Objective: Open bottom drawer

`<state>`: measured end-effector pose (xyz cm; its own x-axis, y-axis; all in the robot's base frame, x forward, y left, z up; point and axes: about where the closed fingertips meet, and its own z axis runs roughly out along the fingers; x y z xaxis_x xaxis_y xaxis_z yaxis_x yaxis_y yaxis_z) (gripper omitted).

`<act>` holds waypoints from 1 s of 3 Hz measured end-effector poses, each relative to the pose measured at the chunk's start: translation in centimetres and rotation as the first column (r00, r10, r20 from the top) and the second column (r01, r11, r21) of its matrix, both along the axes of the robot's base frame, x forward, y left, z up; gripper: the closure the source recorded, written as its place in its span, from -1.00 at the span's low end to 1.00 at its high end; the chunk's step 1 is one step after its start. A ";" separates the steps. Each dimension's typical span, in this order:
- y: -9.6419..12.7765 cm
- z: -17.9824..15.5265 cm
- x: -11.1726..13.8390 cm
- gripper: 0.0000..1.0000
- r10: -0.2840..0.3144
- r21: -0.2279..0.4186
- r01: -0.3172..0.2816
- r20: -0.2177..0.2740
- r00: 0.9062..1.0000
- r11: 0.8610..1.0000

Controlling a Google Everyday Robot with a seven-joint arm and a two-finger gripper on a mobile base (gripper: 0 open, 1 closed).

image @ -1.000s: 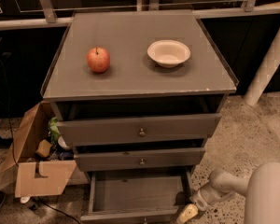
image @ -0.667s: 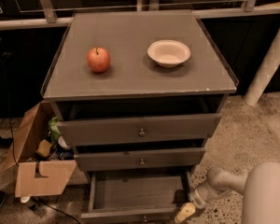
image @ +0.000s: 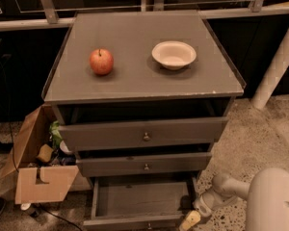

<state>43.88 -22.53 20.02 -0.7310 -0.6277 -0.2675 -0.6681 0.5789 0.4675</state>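
Grey-brown wood, the bottom drawer (image: 135, 221) stands well out beneath the middle drawer (image: 144, 163). Our gripper (image: 190, 220) sits by its right front corner; whether it grips anything, we cannot tell. We'd pull straight and level, perhaps only slightly more.

gripper (image: 190, 221) beside bottom drawer (image: 135, 222), both edge-cut

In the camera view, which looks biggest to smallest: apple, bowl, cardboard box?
1. cardboard box
2. bowl
3. apple
The gripper, at the right front corner of the bottom drawer, looks about apple-sized, so I won't rank it.
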 end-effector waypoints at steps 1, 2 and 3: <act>0.1 -1.6 -0.6 -1.00 0.013 0.027 -0.011 -0.053 0.998 1.000; 0.0 -1.9 -0.7 -1.00 0.008 0.032 -0.006 -0.066 0.998 0.999; -0.6 -2.2 -2.6 -1.00 -0.032 0.035 0.036 -0.103 0.994 0.999</act>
<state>41.29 -23.15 17.81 -0.7766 -0.5931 -0.2124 -0.5957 0.5817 0.5539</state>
